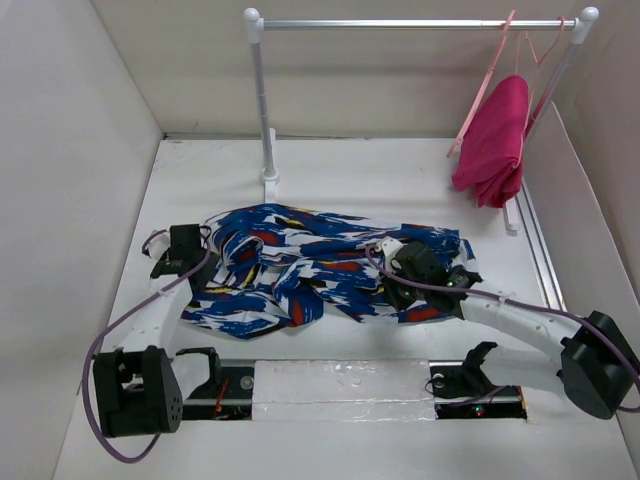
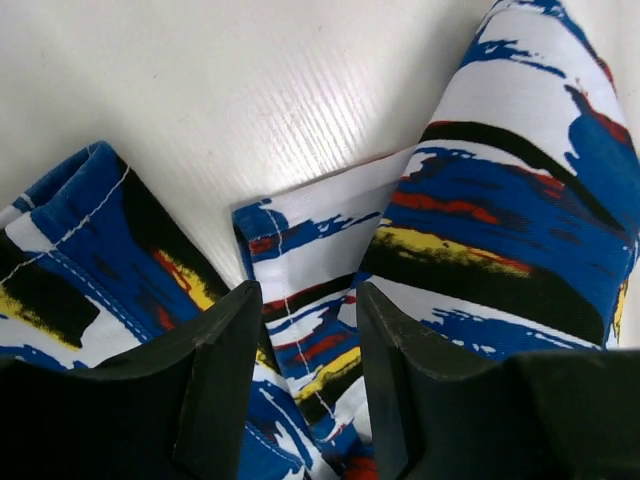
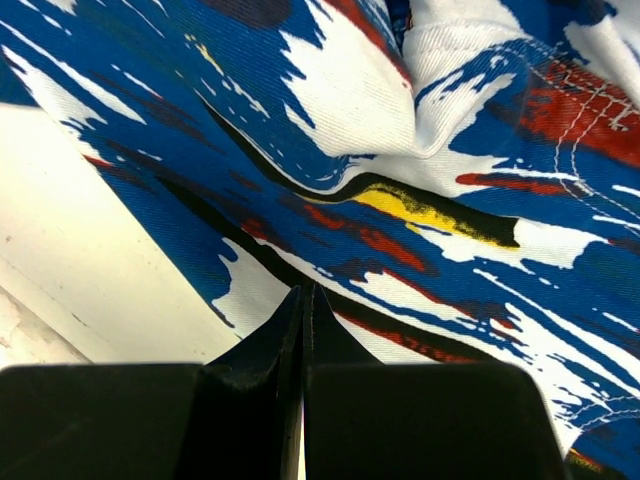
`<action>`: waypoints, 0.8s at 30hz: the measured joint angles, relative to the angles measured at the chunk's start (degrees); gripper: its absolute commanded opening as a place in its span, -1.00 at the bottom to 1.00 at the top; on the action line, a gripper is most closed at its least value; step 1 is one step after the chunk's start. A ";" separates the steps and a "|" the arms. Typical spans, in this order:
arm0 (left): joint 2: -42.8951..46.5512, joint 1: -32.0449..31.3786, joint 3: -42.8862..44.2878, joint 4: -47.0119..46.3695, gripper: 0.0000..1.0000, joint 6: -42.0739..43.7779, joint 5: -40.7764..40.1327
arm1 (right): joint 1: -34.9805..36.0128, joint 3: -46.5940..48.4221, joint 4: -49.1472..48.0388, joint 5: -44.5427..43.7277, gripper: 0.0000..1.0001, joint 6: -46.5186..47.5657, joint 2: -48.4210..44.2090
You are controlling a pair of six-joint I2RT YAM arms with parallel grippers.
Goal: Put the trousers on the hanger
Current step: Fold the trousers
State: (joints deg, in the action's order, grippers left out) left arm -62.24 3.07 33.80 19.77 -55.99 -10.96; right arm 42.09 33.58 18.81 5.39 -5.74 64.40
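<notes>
The white desk (image 1: 400,180) is carrying everything here, and a silver rail (image 1: 420,23) on white posts is standing across its far side. The trousers (image 1: 300,265) are lying rumpled in the middle of the desk, between my two arms. Their long axis is running left to right, roughly in line with the rail but well apart from it. Their hemmed ends are pointing toward my left side. I cannot tell exactly how the other end is lying in the folds.

A magenta garment (image 1: 495,140) is hanging from the right end of the rail. The hanger (image 1: 485,80) is hooking over the rail just beside it and slanting down to the left, far from the trousers.

My left gripper (image 2: 300,295) is hovering at the left end of the trousers, its fingers spread apart with one hemmed strip lying in the gap. My right gripper (image 3: 302,295) is sitting over the right part of the cloth near its front edge. Its fingers are pressing tightly together, and I cannot tell whether any fabric is caught between them.
</notes>
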 measured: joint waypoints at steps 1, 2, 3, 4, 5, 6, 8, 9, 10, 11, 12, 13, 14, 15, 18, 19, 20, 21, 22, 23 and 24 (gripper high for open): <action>0.52 0.00 0.00 -0.28 -0.22 0.20 -0.13 | 0.07 0.00 0.00 0.07 -0.95 0.00 0.39; 0.42 0.00 0.00 -0.70 -0.24 0.44 -0.26 | 0.13 0.00 0.00 0.07 -0.95 0.00 0.72; -0.44 0.00 0.00 -1.03 -0.26 0.61 -0.37 | 0.31 0.00 0.00 0.09 -0.95 0.02 0.98; -2.23 0.00 0.02 -1.31 -0.27 0.70 -0.48 | 0.39 0.02 0.02 0.09 -0.95 0.09 1.18; -4.42 0.00 0.11 -1.55 -0.28 0.83 -0.63 | 0.44 0.02 0.04 0.09 -0.95 0.17 1.33; -7.08 0.00 0.11 -1.90 -0.28 1.01 -0.66 | 0.48 0.07 0.04 0.09 -0.95 0.31 1.40; -12.35 0.00 0.83 -1.68 -0.29 1.31 -1.14 | 0.50 0.24 0.15 0.00 -0.79 0.50 1.42; -13.46 0.00 2.43 -1.88 -0.31 1.49 -0.68 | 0.50 0.42 0.20 0.00 -0.67 0.61 1.42; -14.99 -0.02 3.58 -2.99 -0.38 1.68 -0.85 | 0.55 0.57 0.20 -0.07 -0.52 0.74 1.42; -16.81 -0.02 4.35 -3.72 -0.66 1.86 -0.85 | 0.59 0.68 0.20 -0.13 -0.28 0.83 1.42; -18.03 -0.02 5.44 -3.61 -0.76 2.01 -0.98 | 0.66 0.76 0.20 -0.26 -0.20 0.85 1.42; -18.86 0.07 5.79 -4.44 -0.91 2.32 -1.09 | 0.70 0.81 0.20 -0.46 -0.15 0.87 1.38; -19.54 0.31 6.43 -4.48 -1.00 2.49 -1.01 | 0.74 0.81 0.22 -0.50 -0.10 0.92 1.29; -19.91 0.59 6.75 -4.63 -1.00 2.78 -0.94 | 0.74 0.81 0.26 -0.74 -0.10 0.87 1.18; -20.76 2.93 9.07 -2.67 -1.00 4.17 -1.05 | 0.46 0.79 0.81 -1.79 -0.03 0.63 0.11; -21.14 4.20 10.78 -1.07 -1.00 4.74 -1.79 | 0.20 0.79 1.18 -2.45 0.00 0.50 -0.48; -21.57 5.64 13.18 0.68 -1.00 5.49 -2.67 | -0.35 0.79 1.79 -3.17 0.06 0.33 -1.36; -22.03 7.17 15.91 1.92 -1.00 6.25 -3.69 | -1.22 0.79 2.38 -3.65 0.09 0.02 -2.45; -22.38 8.87 18.86 2.89 -1.00 6.80 -4.76 | -2.43 0.76 2.97 -4.26 0.11 -0.13 -3.74; -22.64 10.54 21.53 3.48 -1.00 7.48 -5.46 | -3.74 0.76 3.34 -4.72 0.17 -0.31 -4.83; -22.84 12.33 24.52 3.69 -1.00 8.09 -6.16 | -5.33 0.76 3.67 -5.01 0.21 -0.57 -6.01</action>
State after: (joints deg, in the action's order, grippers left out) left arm -85.08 15.40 58.33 23.46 -47.90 -17.12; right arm 36.75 34.35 22.48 0.38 -6.31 58.39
